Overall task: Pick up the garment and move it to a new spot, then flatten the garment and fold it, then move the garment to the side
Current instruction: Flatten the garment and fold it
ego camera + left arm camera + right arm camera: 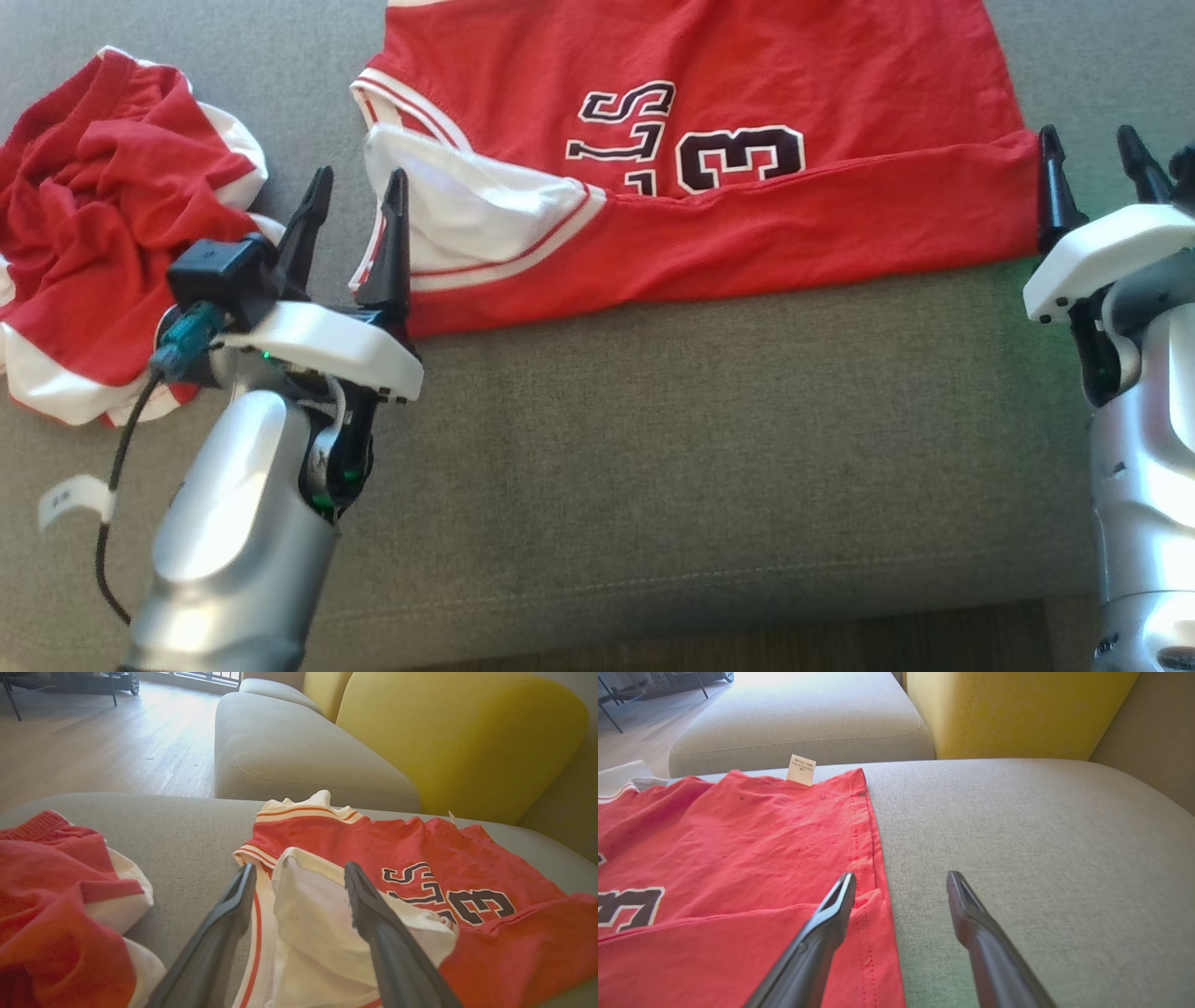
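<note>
Jersey [747, 233] is spread flat on the grey sofa [700, 448], with its near edge lying doubled up over the numbers, so I'd say moving, flattening and the first fold are done. Left gripper [359, 177] sits at the white armhole end and right gripper [1089, 133] at the hem corner, both with jaws apart and holding nothing. More folding and the move aside remain. A crumpled red garment [103, 243] lies off to the left.

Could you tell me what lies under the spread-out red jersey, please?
Grey sofa cushion, visible around its edges. The jersey has its near edge folded over, hiding part of the numerals.
</note>
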You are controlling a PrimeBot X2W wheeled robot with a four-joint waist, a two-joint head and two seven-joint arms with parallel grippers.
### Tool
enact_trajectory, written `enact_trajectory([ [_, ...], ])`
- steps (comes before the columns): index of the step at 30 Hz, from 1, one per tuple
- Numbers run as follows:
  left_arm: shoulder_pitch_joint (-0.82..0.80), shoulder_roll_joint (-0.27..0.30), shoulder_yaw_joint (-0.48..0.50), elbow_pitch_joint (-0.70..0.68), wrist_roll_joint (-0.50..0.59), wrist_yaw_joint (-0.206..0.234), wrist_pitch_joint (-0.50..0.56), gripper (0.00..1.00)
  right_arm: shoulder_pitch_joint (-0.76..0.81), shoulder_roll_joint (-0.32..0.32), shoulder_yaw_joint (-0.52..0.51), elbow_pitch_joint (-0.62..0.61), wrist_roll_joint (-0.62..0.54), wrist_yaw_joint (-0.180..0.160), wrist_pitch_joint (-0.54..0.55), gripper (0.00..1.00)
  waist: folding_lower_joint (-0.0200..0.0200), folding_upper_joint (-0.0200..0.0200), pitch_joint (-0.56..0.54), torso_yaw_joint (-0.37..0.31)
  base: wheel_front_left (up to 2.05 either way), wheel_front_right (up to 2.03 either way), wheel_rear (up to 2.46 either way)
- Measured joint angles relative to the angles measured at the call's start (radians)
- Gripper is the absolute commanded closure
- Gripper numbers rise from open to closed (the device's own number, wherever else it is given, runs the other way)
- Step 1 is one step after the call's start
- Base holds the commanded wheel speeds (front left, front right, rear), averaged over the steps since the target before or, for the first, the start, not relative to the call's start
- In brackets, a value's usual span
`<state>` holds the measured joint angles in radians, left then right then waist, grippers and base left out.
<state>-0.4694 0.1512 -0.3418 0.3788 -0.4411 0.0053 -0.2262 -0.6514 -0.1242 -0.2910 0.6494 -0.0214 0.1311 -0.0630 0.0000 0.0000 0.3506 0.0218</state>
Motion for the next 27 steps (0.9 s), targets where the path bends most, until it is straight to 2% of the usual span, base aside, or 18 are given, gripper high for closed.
enact_trajectory([
  [6, 0.135, -0.005, -0.005, -0.062, 0.059, 0.093, -0.015, 0.00, 0.026, 0.026, 0.012, -0.013, 0.019, 0.000, -0.035, 0.00, 0.0000, 0.0000, -0.021, -0.017, 0.00, 0.00, 0.00],
  [9, 0.235, -0.012, -0.013, -0.038, 0.061, 0.124, -0.001, 0.00, 0.062, 0.038, 0.033, -0.035, 0.035, 0.000, -0.035, 0.00, 0.0000, 0.0000, -0.033, -0.022, 0.00, 0.00, 0.00],
  [12, 0.257, -0.012, -0.019, -0.006, 0.061, 0.145, 0.023, 0.00, 0.088, 0.048, 0.049, -0.067, 0.046, 0.000, -0.032, 0.00, 0.0000, 0.0000, -0.042, -0.023, 0.00, 0.00, 0.00],
  [18, 0.180, -0.010, -0.033, 0.035, 0.078, 0.143, 0.021, 0.00, 0.098, 0.055, 0.078, -0.117, 0.059, 0.000, 0.020, 0.00, 0.0000, 0.0000, -0.047, -0.022, 0.00, 0.00, 0.00],
  [24, 0.155, -0.010, -0.041, 0.076, 0.086, 0.116, 0.021, 0.00, 0.135, 0.053, 0.070, -0.127, 0.056, 0.000, 0.073, 0.00, 0.0000, 0.0000, -0.039, -0.016, 0.00, 0.00, 0.00],
  [25, 0.154, -0.010, -0.042, 0.085, 0.086, 0.110, 0.021, 0.06, 0.135, 0.052, 0.069, -0.127, 0.051, 0.000, 0.075, 0.00, 0.0000, 0.0000, -0.038, -0.015, 0.00, 0.00, 0.00],
  [26, 0.154, -0.010, -0.042, 0.085, 0.086, 0.110, 0.021, 0.21, 0.135, 0.052, 0.069, -0.127, 0.051, 0.000, 0.075, 0.00, 0.0000, 0.0000, -0.038, -0.015, 0.00, 0.00, 0.00],
  [27, 0.152, -0.010, -0.044, 0.095, 0.086, 0.108, 0.021, 0.42, 0.134, 0.050, 0.068, -0.127, 0.045, 0.000, 0.082, 0.00, 0.0000, 0.0000, -0.037, -0.014, 0.00, 0.00, 0.00],
])
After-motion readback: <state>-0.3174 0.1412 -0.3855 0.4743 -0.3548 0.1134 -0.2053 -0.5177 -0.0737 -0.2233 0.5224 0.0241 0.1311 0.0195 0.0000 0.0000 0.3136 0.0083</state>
